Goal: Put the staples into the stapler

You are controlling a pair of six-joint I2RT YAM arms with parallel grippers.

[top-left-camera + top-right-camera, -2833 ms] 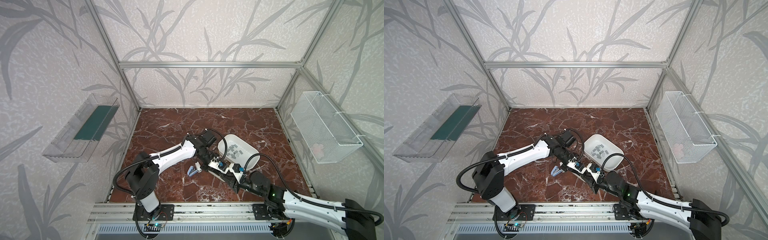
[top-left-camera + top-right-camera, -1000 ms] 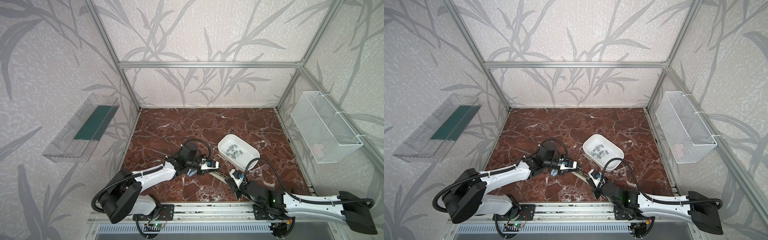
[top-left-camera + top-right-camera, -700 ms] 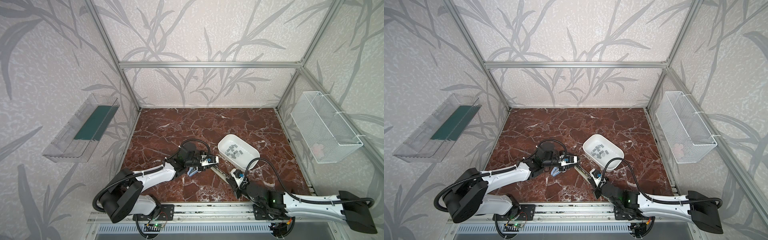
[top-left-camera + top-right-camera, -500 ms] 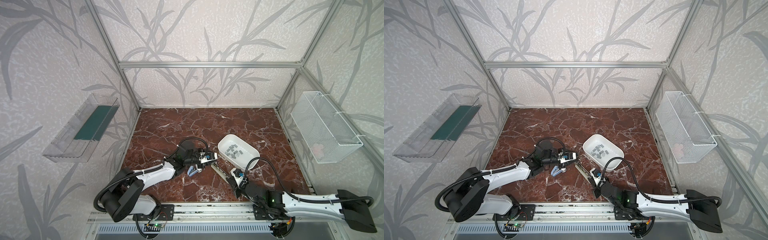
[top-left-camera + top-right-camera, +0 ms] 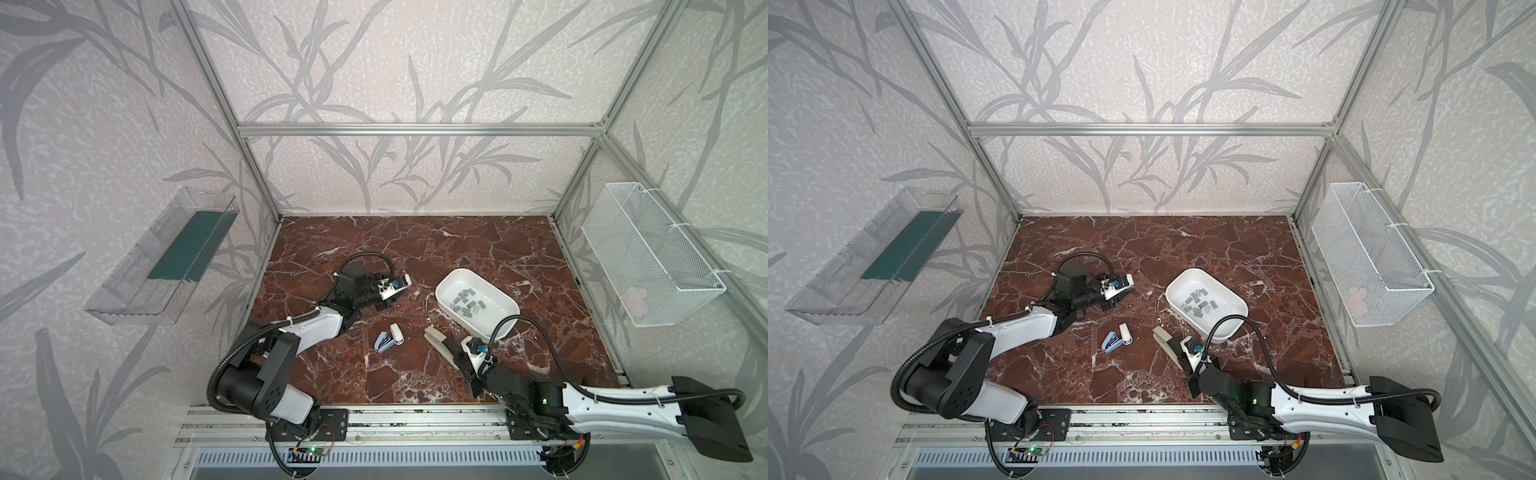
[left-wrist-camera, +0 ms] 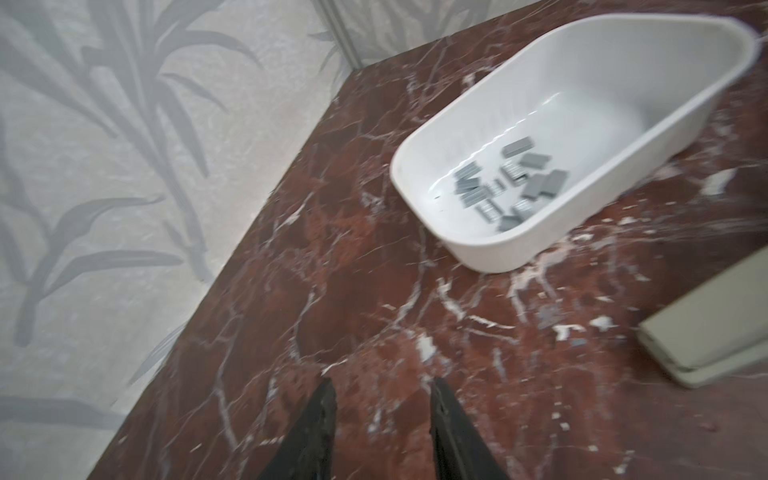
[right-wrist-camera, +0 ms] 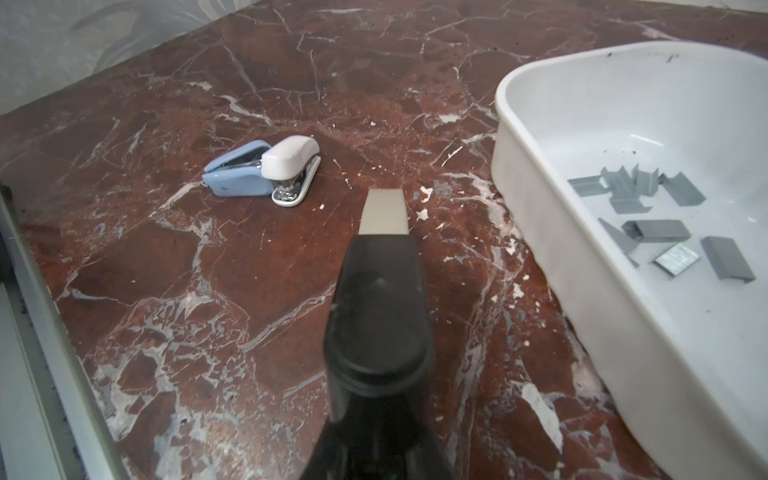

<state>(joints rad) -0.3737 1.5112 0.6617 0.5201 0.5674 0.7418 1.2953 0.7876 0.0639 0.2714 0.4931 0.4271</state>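
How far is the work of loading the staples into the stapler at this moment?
Done: no loading shows yet; the staples lie loose in the white tray.
In hand: the right gripper is shut on the beige stapler beside the tray; the left gripper is open and empty, facing the tray.
Left, probably: pick up a strip, open the stapler, slide it in.

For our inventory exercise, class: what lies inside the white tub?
Loose grey staples lie scattered in the white tub. Some overlap, hiding whatever lies beneath them.
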